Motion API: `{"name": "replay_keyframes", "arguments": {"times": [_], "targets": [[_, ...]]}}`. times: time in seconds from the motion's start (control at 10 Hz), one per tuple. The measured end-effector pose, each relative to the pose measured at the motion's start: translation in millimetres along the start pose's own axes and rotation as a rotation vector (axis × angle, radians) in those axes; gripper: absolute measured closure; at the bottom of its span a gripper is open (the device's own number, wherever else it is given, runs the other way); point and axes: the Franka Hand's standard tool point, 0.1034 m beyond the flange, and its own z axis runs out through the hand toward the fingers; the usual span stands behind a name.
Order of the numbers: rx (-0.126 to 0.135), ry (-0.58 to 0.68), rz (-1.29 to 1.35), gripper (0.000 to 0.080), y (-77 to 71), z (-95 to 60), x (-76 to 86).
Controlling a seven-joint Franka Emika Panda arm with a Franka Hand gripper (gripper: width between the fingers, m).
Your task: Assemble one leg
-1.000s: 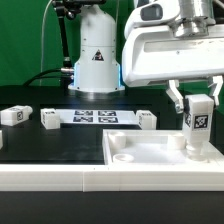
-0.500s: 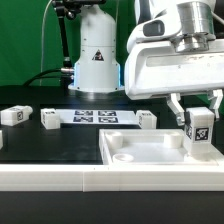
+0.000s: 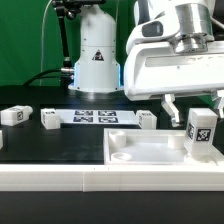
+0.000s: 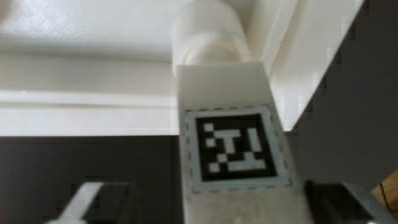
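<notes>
The leg (image 3: 201,136), a small white post with a black-and-white tag, stands upright at the near corner of the white tabletop (image 3: 140,152) on the exterior view's right. My gripper (image 3: 196,104) hangs just above it, open, with the left finger well clear and the right one close against it. In the wrist view the leg (image 4: 231,130) fills the middle with its tag facing the camera. The gripper (image 4: 214,207) straddles it, and only the left fingertip stands well apart from its side. The socket under the leg is hidden.
Four more white legs lie on the black table: one (image 3: 15,115) at the far left, one (image 3: 50,118) beside it, one (image 3: 147,119) behind the tabletop, one cut off at the exterior view's left edge. The marker board (image 3: 95,117) lies between them. The robot base (image 3: 97,60) stands behind.
The gripper has opened and let go of the leg. Its fingers have spread and moved down a little. The leg stays standing in the tabletop's corner.
</notes>
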Motion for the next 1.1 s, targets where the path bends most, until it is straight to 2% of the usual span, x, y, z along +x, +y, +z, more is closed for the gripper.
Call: {"name": "replay_keyframes", "arguments": {"times": [0.1, 0.2, 0.3, 0.6, 0.8, 1.1], "targets": [[0.000, 0.000, 0.000, 0.0286, 0.0, 0.0, 0.0], [0.000, 0.000, 0.000, 0.0178, 0.0, 0.0, 0.0], [0.000, 0.000, 0.000, 0.0159, 0.0, 0.0, 0.0], [0.001, 0.000, 0.000, 0.0151, -0.5, -0.8, 0.8], [0.007, -0.015, -0.001, 0.0150, -2.8, -7.5, 6.1], [0.012, -0.049, 0.003, 0.0150, -4.5, -4.3, 0.1]]}}
